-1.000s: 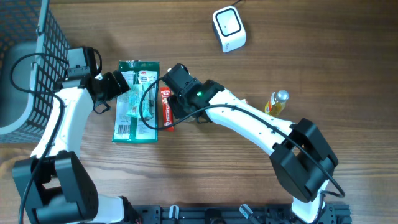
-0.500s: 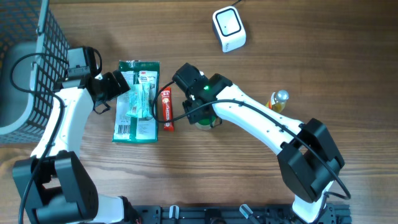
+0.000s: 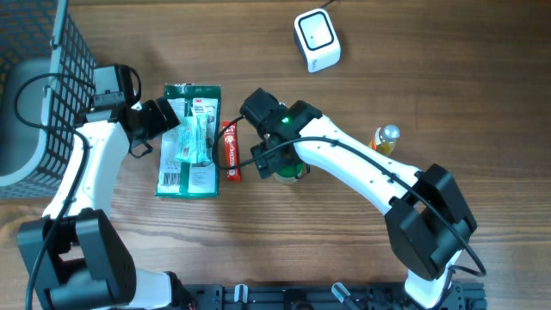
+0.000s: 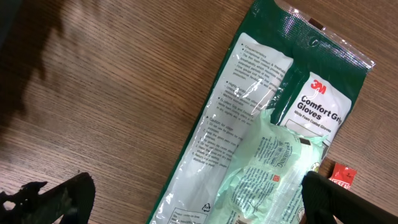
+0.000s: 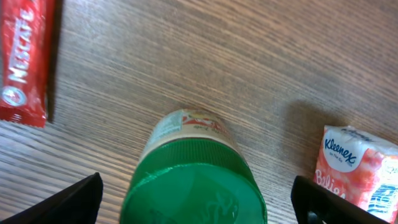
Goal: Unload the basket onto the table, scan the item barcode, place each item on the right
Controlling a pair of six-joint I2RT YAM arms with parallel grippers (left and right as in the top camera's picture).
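A green-lidded jar (image 5: pixel 194 180) stands upright on the wood directly under my right gripper (image 5: pixel 202 200). Its black fingers (image 5: pixel 69 200) are spread wide on either side of the lid and do not touch it. From overhead, the jar (image 3: pixel 287 169) peeks out below the right gripper (image 3: pixel 277 160). My left gripper (image 4: pixel 199 198) hovers open over a green 3M gloves packet (image 4: pixel 261 118), gripping nothing; overhead it (image 3: pixel 175 122) sits at the packet's left edge. The white barcode scanner (image 3: pixel 317 40) rests at the back.
A red Nescafe sachet (image 3: pixel 230 151) lies between the packet and the jar. A pink Kleenex pack (image 5: pixel 354 165) is right of the jar. A yellow bottle (image 3: pixel 385 140) lies further right. A dark wire basket (image 3: pixel 52 77) stands at the left edge.
My right arm moved right, away from the red sachet, and its jaws have widened around the green-lidded jar. The left arm has stayed still.
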